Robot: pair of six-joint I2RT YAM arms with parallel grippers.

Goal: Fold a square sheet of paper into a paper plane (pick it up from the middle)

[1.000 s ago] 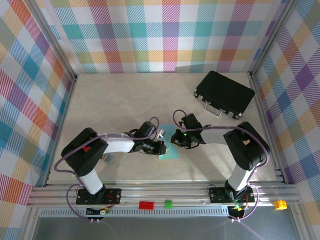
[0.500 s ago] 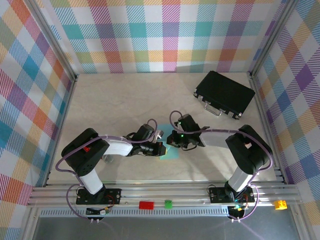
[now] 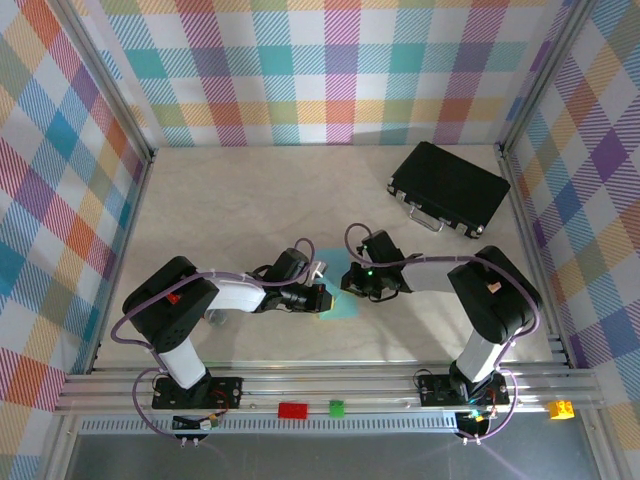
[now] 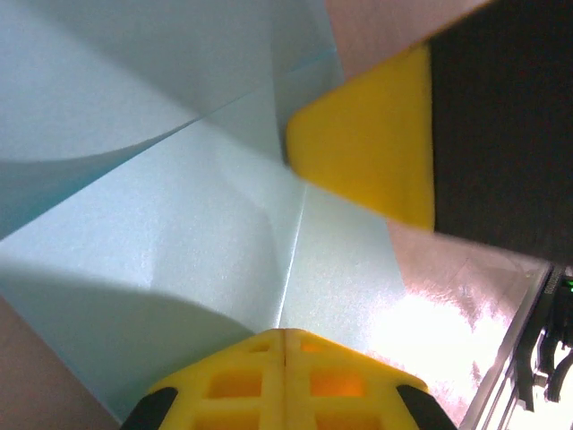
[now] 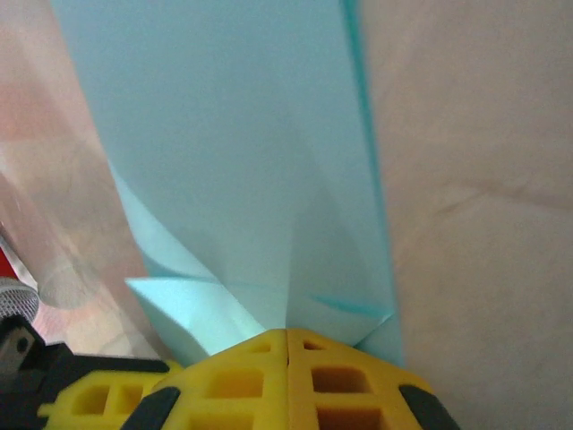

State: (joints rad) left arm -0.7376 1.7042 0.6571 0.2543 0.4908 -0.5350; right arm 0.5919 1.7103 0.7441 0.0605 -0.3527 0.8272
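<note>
Seen from above, the left gripper [image 3: 322, 297] lies low over the middle of the bench [image 3: 200, 210], clenched, its tip at the left edge of the light-blue sheet of paper [image 3: 343, 308]. The sheet lies flat on the bench between the two grippers, nearer the near edge than the far wall. In the left wrist view the yellow fingertips [image 4: 233, 385] meet along a closed seam right at a crease in the paper, and folded flaps cross the sheet. Whether any paper is pinched cannot be told. The right gripper [image 3: 352, 285], likewise clenched, bears on the sheet's far right part. Its wrist view shows the closed fingertips [image 5: 340, 376] at the base of a long folded panel. A black case [image 3: 450, 188] rests well apart at the far right.
</note>
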